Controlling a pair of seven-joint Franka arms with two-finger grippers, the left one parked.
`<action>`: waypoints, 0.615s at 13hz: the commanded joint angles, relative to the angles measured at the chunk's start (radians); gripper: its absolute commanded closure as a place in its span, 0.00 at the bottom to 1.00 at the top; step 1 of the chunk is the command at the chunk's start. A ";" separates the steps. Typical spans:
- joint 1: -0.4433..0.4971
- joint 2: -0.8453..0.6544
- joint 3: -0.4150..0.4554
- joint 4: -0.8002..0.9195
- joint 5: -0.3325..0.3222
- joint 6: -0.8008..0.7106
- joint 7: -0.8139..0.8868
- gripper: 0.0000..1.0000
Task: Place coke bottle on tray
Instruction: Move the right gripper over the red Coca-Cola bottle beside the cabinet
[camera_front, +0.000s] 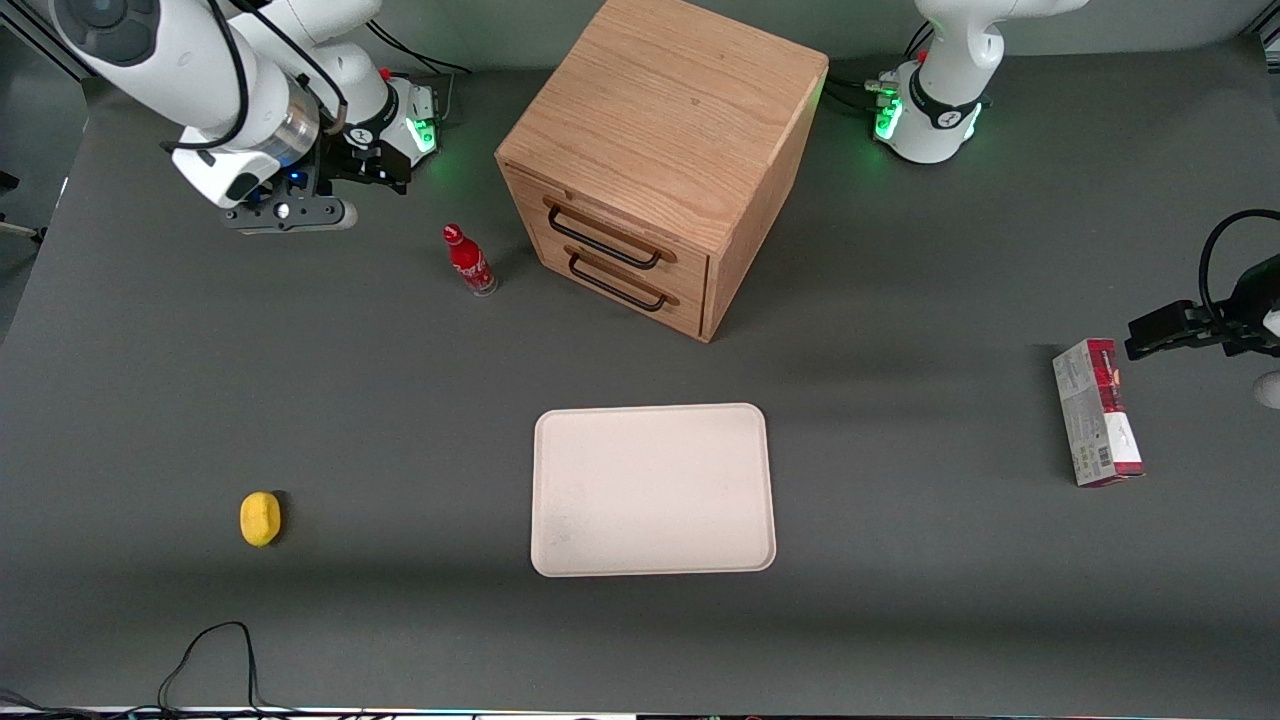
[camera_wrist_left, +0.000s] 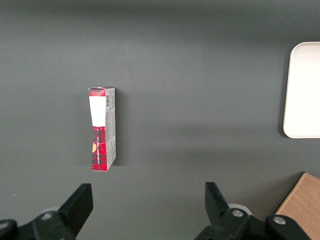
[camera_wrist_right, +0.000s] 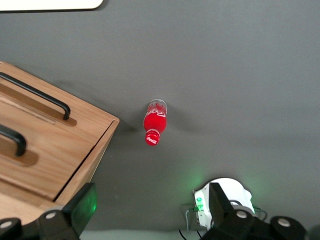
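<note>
Grey tabletop (camera_front: 900, 620) w/ a wood cabinet (camera_front: 660, 150) set mid-table, two drawers w/ black handles. You've got the bottle (camera_front: 470, 261) standing upright on the table just beside the cabinet's front corner, toward the working arm's end; nothing touches it. Wrist cam shows it too (camera_wrist_right: 154, 122), cap nearest the lens. Tray (camera_front: 653, 489) lies flat & bare, nearer the front cam than the cabinet, well apart from the bottle. Your gripper (camera_wrist_right: 150, 212) hangs in the air near the bottle, toward the working arm's end, fingers spread wide, holding nothing. Lemon (camera_front: 260, 519) sits toward the working arm's end; carton (camera_front: 1096, 412) lies toward the parked arm's.
</note>
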 joint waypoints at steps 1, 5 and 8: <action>0.019 -0.099 -0.008 -0.208 0.032 0.130 0.036 0.01; 0.101 -0.098 -0.010 -0.346 0.032 0.281 0.108 0.01; 0.108 -0.098 -0.008 -0.438 0.030 0.380 0.113 0.01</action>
